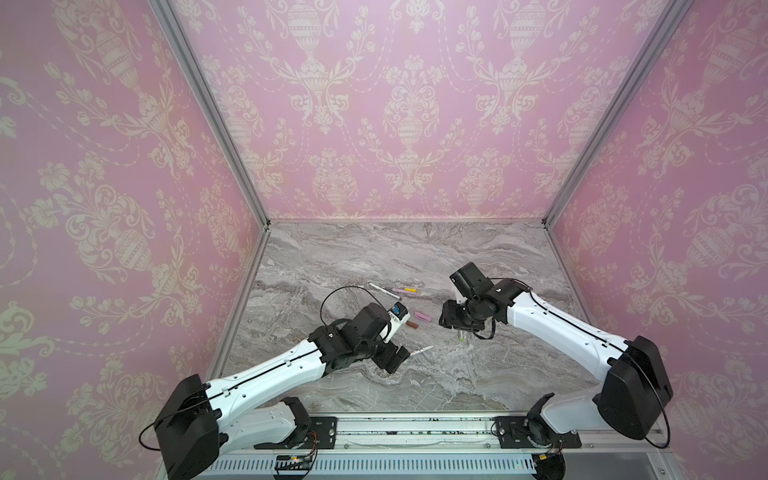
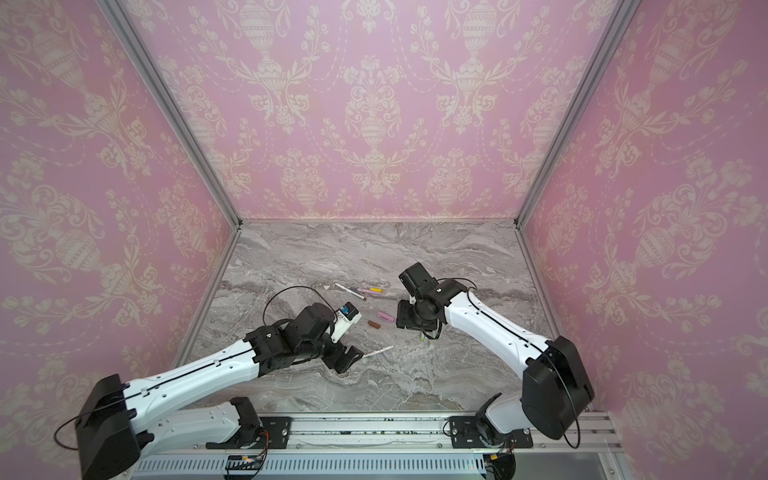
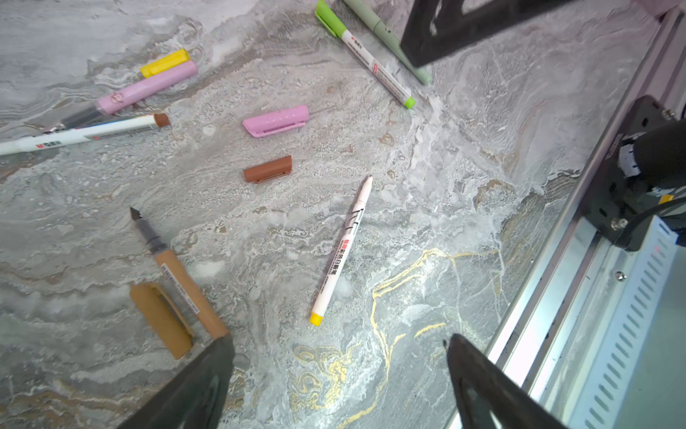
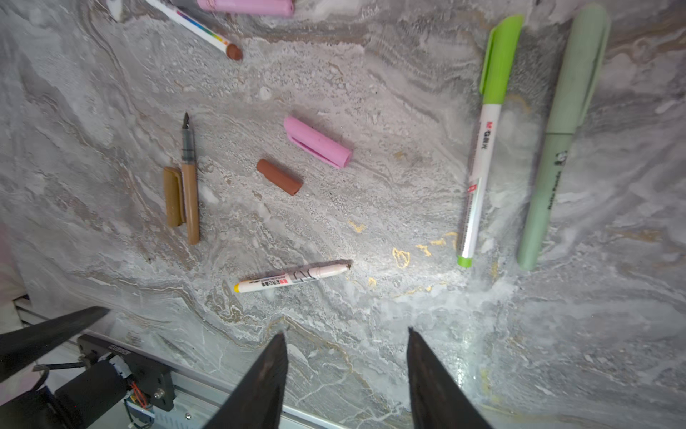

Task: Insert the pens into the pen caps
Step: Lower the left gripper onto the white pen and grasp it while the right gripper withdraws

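Left wrist view has the yellow-end pen (image 3: 341, 252) lying flat and uncapped on the marble table (image 3: 427, 230). Its yellow end is closest to the left gripper (image 3: 338, 340), roughly in line with the gap but not touching either finger. Just off to the side sits the tan pen (image 3: 182, 282), nib bare, snug against the loose tan cap (image 3: 161, 319). Its back end runs under one fingertip in that view, and I can't tell if they touch. Further out are the brown cap (image 3: 268, 169) and pink cap (image 3: 276, 120), both empty, then the pink pen (image 3: 144, 89) touching the yellow cap (image 3: 165, 63), with the brown-end pen (image 3: 85, 133) beside it. Only two caps have pens in them: the green cap (image 4: 501, 59) and the sage cap (image 4: 582, 67), lying side by side. Left gripper is spread wide, holding nothing. The right gripper (image 4: 346, 334) hangs near that capped pair, jaws moderately apart, also empty-handed.
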`<state>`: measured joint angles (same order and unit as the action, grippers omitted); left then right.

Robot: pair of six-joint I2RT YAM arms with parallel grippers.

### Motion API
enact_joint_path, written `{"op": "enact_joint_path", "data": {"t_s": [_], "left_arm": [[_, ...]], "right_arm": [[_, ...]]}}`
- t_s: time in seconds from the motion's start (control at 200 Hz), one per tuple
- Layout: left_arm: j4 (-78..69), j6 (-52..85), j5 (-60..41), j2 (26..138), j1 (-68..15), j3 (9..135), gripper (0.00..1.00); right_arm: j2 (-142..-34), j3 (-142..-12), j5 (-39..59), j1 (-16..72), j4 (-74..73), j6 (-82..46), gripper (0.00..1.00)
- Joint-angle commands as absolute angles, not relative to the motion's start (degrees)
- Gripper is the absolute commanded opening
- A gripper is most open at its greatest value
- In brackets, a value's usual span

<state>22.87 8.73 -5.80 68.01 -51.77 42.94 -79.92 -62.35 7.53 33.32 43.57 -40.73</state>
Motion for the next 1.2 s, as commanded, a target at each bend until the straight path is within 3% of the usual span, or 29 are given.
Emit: {"op": "enact_joint_path", "data": {"t_s": [0.0,0.445,0.766,1.196], "left_arm": [[24.33,6.71,0.15,72.53,-53.98,44.77,0.89],[20.92,2.06,1.23,90.27,-54.74,51.56,0.80],[20.73,0.00,-2.46,96.99,-54.75,54.31,0.66],[22.61,-1.14,-7.73,102.15,-54.75,55.92,0.33]], "right_arm": [[-76.69,-61.24,9.12,30.40,43.45,-44.88,0.55],[-76.62,-61.36,11.60,25.92,42.01,-44.06,0.56],[-76.89,-61.96,11.77,24.47,42.53,-43.00,0.56],[-75.86,-61.53,11.61,22.95,43.12,-42.61,0.56]]}}
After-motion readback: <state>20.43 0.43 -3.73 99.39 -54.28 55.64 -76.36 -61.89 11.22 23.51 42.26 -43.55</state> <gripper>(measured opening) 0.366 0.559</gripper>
